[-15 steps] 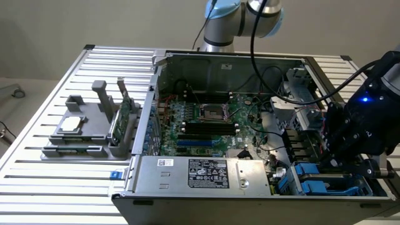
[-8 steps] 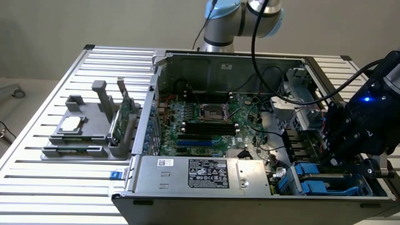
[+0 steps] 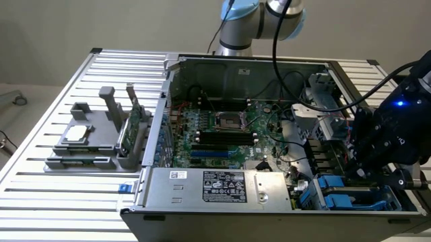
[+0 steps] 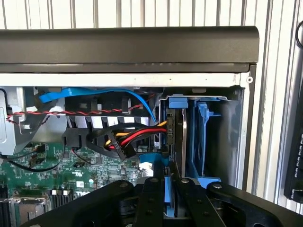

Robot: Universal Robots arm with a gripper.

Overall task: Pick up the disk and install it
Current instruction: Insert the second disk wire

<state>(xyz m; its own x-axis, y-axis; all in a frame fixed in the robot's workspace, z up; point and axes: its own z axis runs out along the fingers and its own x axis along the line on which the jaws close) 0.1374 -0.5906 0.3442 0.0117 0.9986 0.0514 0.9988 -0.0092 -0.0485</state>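
The gripper [image 3: 369,169] hangs over the drive bay at the front corner of the open PC case [image 3: 202,214], on the exterior view's right. In the wrist view its fingers [image 4: 152,201] are drawn narrow around a blue-edged slab standing on edge between them, which I take to be the disk [image 4: 175,137] in its blue carrier. The disk sits upright in the bay [image 4: 208,142], just beside a 2nd blue carrier rail, with the red, yellow and black power cable [image 4: 128,137] close to its edge.

So the pickup looks done, and the install is well under way: the disk is already inside the bay's walls. Whether it is fully seated is hard to judge, since the fingers cover its near end. The grip is not yet released.

On the slatted table [image 3: 40,196], the grey fixture [image 3: 94,146] holds a chip and a green card, both untouched.
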